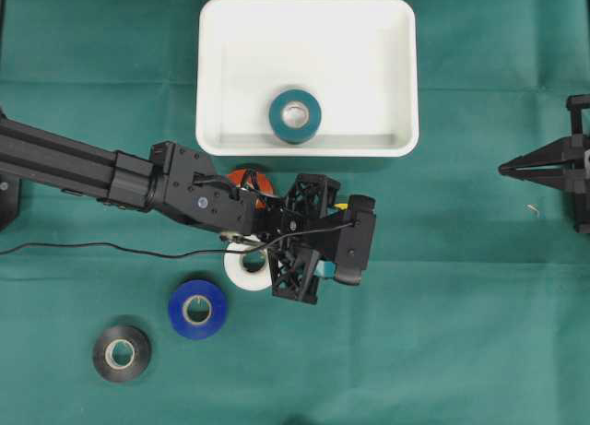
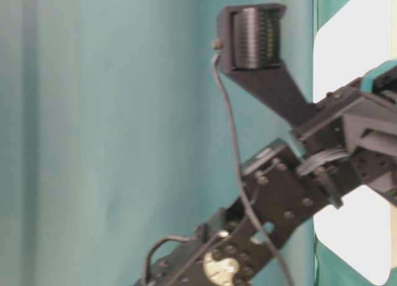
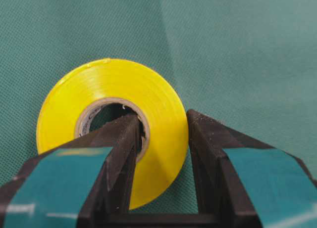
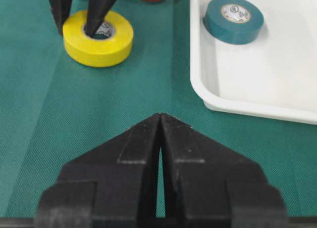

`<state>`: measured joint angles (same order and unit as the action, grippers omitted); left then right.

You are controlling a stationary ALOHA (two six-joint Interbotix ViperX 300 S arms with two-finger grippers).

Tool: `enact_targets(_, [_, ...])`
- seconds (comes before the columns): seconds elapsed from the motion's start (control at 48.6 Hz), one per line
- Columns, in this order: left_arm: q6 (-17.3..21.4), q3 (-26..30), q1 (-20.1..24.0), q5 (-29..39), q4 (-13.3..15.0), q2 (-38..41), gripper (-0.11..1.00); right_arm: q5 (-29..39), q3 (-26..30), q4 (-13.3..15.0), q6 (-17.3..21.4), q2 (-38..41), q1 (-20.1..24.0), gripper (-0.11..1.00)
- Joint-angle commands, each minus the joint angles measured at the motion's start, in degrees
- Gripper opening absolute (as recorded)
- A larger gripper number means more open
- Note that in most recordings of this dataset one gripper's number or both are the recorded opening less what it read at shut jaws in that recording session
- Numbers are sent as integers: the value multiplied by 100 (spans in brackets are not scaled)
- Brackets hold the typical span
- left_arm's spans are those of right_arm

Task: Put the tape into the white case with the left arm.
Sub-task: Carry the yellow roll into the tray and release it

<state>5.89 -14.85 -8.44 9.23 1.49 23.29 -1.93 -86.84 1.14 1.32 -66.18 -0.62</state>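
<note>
A yellow tape roll (image 3: 104, 89) lies flat on the green cloth. My left gripper (image 3: 163, 120), the one with teal bands, is shut on its wall: one finger is inside the core hole, the other against the outer edge. The right wrist view shows the same grip on the yellow tape (image 4: 106, 45) by the left gripper (image 4: 75, 30). In the overhead view the wrist mount hides most of the roll (image 1: 341, 206). The white case (image 1: 212, 75) stands behind it with a teal tape roll (image 1: 295, 115) inside. My right gripper (image 4: 160, 116) is shut and empty at the right edge.
Red (image 1: 247, 178), white (image 1: 247, 270), blue (image 1: 197, 308) and black (image 1: 122, 353) tape rolls lie on the cloth around and left of the left arm. A black cable (image 1: 92, 247) trails to the left. The case's near rim (image 4: 247, 108) is just behind the yellow roll.
</note>
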Motion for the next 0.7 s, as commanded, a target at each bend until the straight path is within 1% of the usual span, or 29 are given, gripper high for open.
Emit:
enact_targets(0.0, [0,114,-35,44,-18,-483,27,-62,62,9,9,35,0,-9])
enact_targets(0.247, [18,114,-18,492,-18,-1020,27,-62,62,9,9,35,0,-9])
enact_targets(0.432, [53,114,141,659,-26,-1187,27,-62,62,9,9,35,0,-9])
enact_targets(0.68, [457,123,624,624,-26,-1125,27,-62,62,9,9,35,0,-9])
